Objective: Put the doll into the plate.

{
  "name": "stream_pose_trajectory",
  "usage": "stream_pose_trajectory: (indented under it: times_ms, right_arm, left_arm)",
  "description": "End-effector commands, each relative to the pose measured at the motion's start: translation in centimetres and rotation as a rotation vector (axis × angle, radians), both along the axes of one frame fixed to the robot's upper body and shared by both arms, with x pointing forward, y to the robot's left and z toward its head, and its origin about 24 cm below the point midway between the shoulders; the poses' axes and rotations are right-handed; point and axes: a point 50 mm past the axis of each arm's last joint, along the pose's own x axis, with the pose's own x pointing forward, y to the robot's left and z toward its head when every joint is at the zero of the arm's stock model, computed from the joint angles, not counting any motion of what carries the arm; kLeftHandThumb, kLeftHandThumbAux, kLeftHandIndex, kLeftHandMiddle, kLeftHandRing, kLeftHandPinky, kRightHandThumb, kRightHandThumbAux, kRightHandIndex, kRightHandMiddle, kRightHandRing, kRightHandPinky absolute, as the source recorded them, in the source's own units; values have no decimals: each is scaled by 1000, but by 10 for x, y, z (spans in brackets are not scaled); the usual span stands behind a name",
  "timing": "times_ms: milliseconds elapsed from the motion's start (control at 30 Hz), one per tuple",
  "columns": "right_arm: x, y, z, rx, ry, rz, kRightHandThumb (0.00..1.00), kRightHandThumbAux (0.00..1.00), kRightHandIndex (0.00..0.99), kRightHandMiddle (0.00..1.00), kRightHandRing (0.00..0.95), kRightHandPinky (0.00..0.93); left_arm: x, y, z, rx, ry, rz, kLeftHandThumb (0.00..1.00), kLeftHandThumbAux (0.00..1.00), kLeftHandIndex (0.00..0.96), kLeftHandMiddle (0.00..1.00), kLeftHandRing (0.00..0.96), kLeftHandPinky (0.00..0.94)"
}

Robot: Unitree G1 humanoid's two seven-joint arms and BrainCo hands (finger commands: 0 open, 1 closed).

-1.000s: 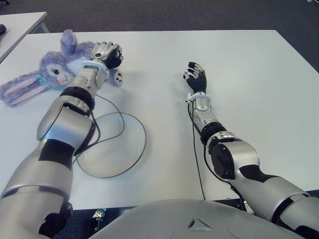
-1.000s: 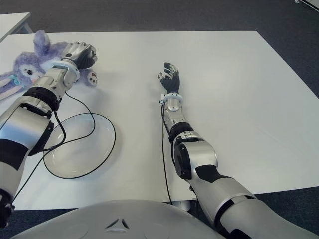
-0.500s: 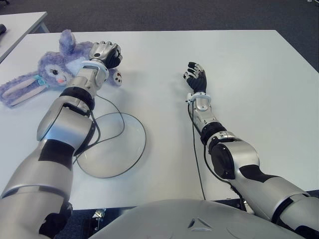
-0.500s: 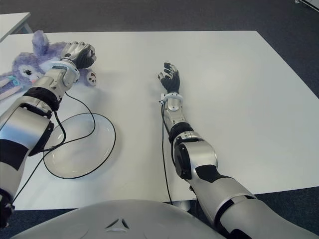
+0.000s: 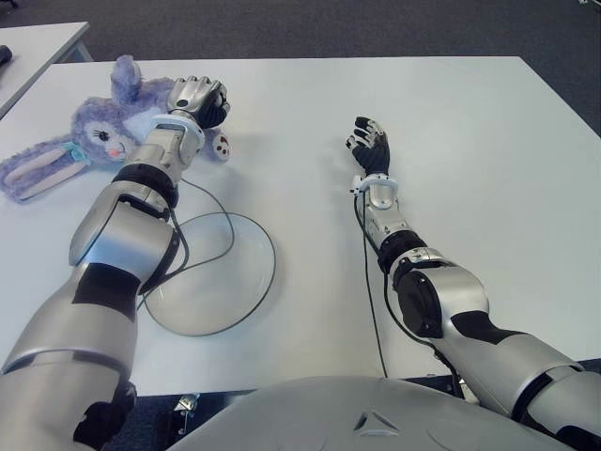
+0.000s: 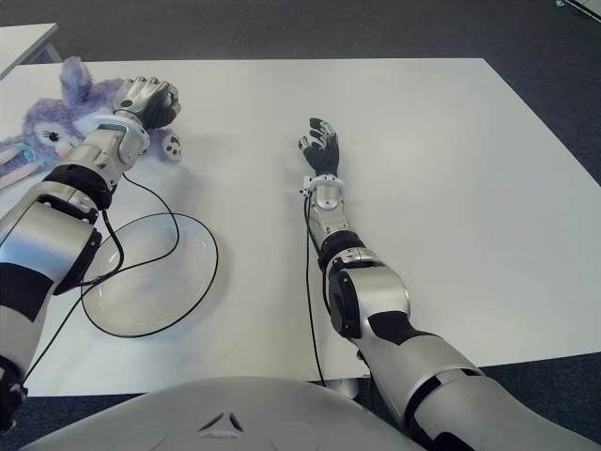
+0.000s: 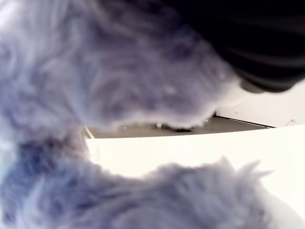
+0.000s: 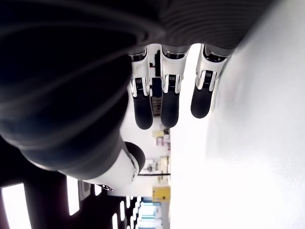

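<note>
Doll (image 5: 89, 141) lies lengthwise, ears leftward, apparently gripped by curled left robot hand (image 5: 197, 98); right robot hand (image 5: 368, 147) open.

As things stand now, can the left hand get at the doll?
Probably yes: the left hand is already on the doll, fingers curled over its body, and its wrist view is filled with purple fur.

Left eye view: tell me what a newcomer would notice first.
The purple plush doll at the table's far left corner stands out, with the left hand curled on its body. Nearer the robot lies the clear plate, empty. The right hand shows mid-table, fingers relaxed, holding nothing.
</note>
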Motion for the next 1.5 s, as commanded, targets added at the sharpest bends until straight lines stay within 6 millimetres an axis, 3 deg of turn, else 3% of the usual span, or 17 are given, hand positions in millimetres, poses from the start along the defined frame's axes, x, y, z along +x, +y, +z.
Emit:
stream_pose_trajectory:
  times_ms: [33,467,767,933,1500]
  right_arm:
    - [-82,49,-100,133,494,42,577,896,222,205,173,178]
    - [-83,49,-101,122,486,45,569,888,256,217,174,166]
    - [-84,49,-103,99,495,63,541,891,261,211,171,168]
    - [-84,49,-102,100,494,62,534,894,265,209,170,164]
    - [-83,48,-102,91,486,60,520,903,284,214,169,166]
  left_arm:
    - [1,1,5,26,-29,-7,797,695,764,810,788,718]
    - [7,-22,26,23,-129,-118,770,698,775,825,810,766]
    - [7,-34,39,32,-203,-210,770,692,776,827,814,743]
    - [7,-45,55,24,-258,-285,786,692,780,833,821,775]
    - [1,-57,69,0,-286,-405,843,686,779,845,840,817]
